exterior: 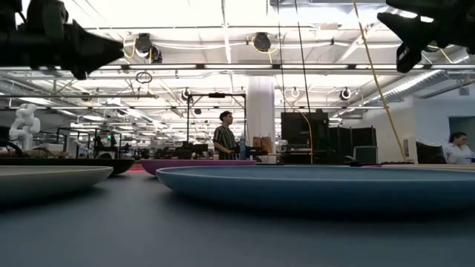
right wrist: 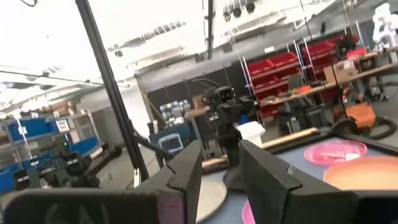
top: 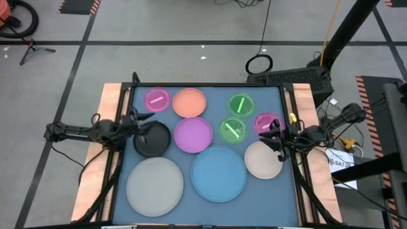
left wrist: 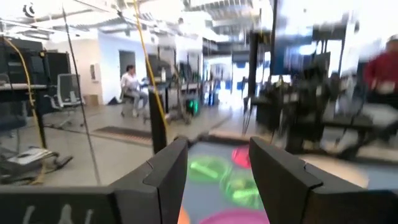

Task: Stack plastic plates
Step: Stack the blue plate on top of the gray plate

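Observation:
Round plates lie flat and apart on the dark blue mat [top: 127, 210]. Along the far side are a small pink plate [top: 156, 100], an orange plate [top: 189, 103], two small green plates [top: 241, 105] [top: 233, 130] and a second pink plate [top: 267, 122]. The purple plate [top: 193, 135] and black plate [top: 152, 140] are in the middle. The large grey plate [top: 154, 186], large light-blue plate [top: 219, 173] and beige plate [top: 262, 159] are nearer. My left gripper [top: 141, 122] hangs open above the black plate's far-left rim. My right gripper [top: 270, 137] hangs open between the pink and beige plates. Both are well above the table.
Wooden boards [top: 105, 127] border the mat on the left and right. A black block sits beyond the far right corner. In the low view the light-blue plate's rim [exterior: 312, 185] fills the foreground. People [exterior: 224, 137] stand far behind the table.

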